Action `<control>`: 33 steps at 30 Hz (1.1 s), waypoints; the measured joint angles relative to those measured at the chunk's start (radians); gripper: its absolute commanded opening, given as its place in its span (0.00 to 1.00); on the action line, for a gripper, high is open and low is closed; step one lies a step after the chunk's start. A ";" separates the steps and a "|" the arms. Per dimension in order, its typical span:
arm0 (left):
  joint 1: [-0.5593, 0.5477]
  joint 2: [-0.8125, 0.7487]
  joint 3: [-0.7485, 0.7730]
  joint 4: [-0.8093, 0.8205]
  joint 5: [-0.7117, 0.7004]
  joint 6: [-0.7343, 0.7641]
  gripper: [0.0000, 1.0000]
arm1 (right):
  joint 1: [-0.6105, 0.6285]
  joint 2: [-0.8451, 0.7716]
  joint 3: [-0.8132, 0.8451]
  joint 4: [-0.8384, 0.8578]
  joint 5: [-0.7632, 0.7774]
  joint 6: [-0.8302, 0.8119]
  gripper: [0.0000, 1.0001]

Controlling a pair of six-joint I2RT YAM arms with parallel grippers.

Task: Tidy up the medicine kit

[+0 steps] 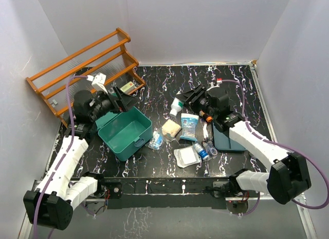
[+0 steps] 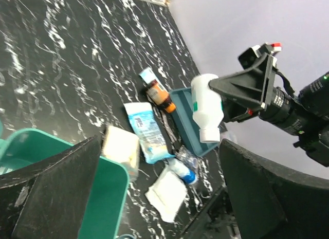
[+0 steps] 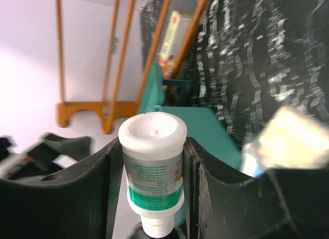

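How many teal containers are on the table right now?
2. The open box sits at left; the flat tray lies at right, partly hidden. No others show, though the arms could cover more.

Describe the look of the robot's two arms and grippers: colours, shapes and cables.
Both the left arm and the right arm have white shells with bulky black joints. A lilac cable loops along each. The left gripper and right gripper are black, with broad wedge-shaped fingers.
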 measured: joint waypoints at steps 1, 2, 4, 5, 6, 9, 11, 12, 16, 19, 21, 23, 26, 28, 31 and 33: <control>-0.014 -0.003 -0.033 0.044 -0.002 -0.029 0.99 | 0.013 0.006 0.000 0.018 0.010 0.057 0.39; -0.031 -0.003 -0.058 0.072 -0.005 -0.050 0.99 | 0.026 0.014 0.000 0.035 0.017 0.111 0.39; -0.076 -0.002 -0.092 0.116 -0.032 -0.072 0.99 | 0.050 0.036 0.001 0.060 0.029 0.202 0.39; -0.107 0.000 -0.104 0.138 -0.051 -0.077 0.99 | 0.062 0.051 0.003 0.064 0.032 0.248 0.39; -0.137 0.002 -0.111 0.157 -0.072 -0.076 0.99 | 0.073 0.068 0.005 0.063 0.036 0.288 0.39; -0.228 0.014 -0.131 0.216 -0.158 -0.048 0.98 | 0.100 0.122 0.034 0.027 0.042 0.384 0.38; -0.285 0.026 -0.154 0.267 -0.218 -0.022 0.94 | 0.113 0.152 0.068 -0.017 0.049 0.431 0.37; -0.307 0.035 -0.168 0.294 -0.243 -0.012 0.93 | 0.116 0.160 0.079 -0.029 0.053 0.446 0.37; -0.372 0.098 -0.203 0.393 -0.326 0.014 0.89 | 0.136 0.181 0.117 -0.063 0.065 0.523 0.38; -0.417 0.166 -0.203 0.447 -0.386 0.033 0.87 | 0.146 0.194 0.141 -0.092 0.064 0.566 0.39; -0.444 0.195 -0.204 0.472 -0.415 0.041 0.86 | 0.152 0.204 0.159 -0.124 0.064 0.586 0.40; -0.465 0.208 -0.211 0.504 -0.441 0.047 0.84 | 0.158 0.211 0.176 -0.159 0.064 0.599 0.40; -0.493 0.227 -0.223 0.564 -0.482 0.056 0.72 | 0.167 0.217 0.195 -0.194 0.065 0.620 0.41; -0.508 0.250 -0.223 0.595 -0.508 0.063 0.60 | 0.171 0.219 0.200 -0.211 0.065 0.632 0.42; -0.526 0.277 -0.223 0.609 -0.550 0.061 0.44 | 0.174 0.220 0.201 -0.230 0.068 0.644 0.46; -0.537 0.280 -0.223 0.612 -0.575 0.062 0.38 | 0.175 0.224 0.200 -0.237 0.068 0.647 0.52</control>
